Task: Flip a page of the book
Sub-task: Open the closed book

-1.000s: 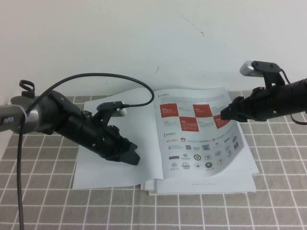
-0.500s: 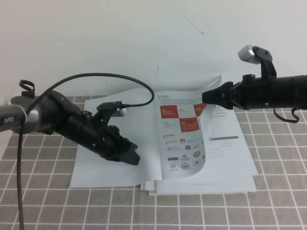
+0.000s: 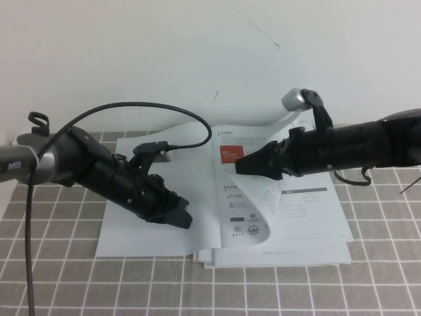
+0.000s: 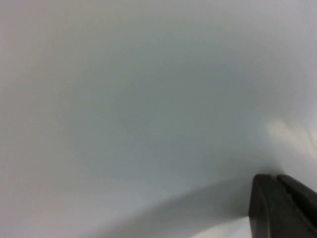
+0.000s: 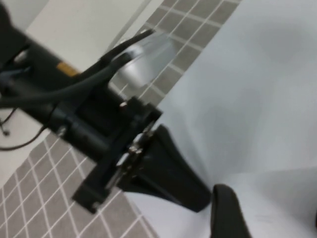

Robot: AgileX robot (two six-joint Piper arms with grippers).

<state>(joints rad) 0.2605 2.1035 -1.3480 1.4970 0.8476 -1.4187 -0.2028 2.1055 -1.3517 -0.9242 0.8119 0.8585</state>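
Observation:
The book (image 3: 309, 217) lies open on the table, with a printed page showing on its right half. My right gripper (image 3: 240, 164) is open at the edge of a glossy page (image 3: 260, 197) with a red square and logo rows. It keeps that page curled up above the spine. In the right wrist view one of its fingers (image 5: 225, 213) lies against the white page (image 5: 267, 99). My left gripper (image 3: 181, 219) is shut and rests on the book's blank left page (image 3: 131, 230). Its fingers (image 4: 282, 208) touch white paper (image 4: 148, 99) in the left wrist view. It also shows in the right wrist view (image 5: 198, 193).
Plain white sheets (image 3: 276, 258) stick out under the book's near edge. A grey tiled cloth (image 3: 368, 283) covers the table, with a white wall behind it. A black cable (image 3: 131, 105) loops above my left arm.
My right gripper has moved left with the page, from the book's right edge to above the spine. The page has curled over and uncovered the page beneath. My left arm has stayed still.

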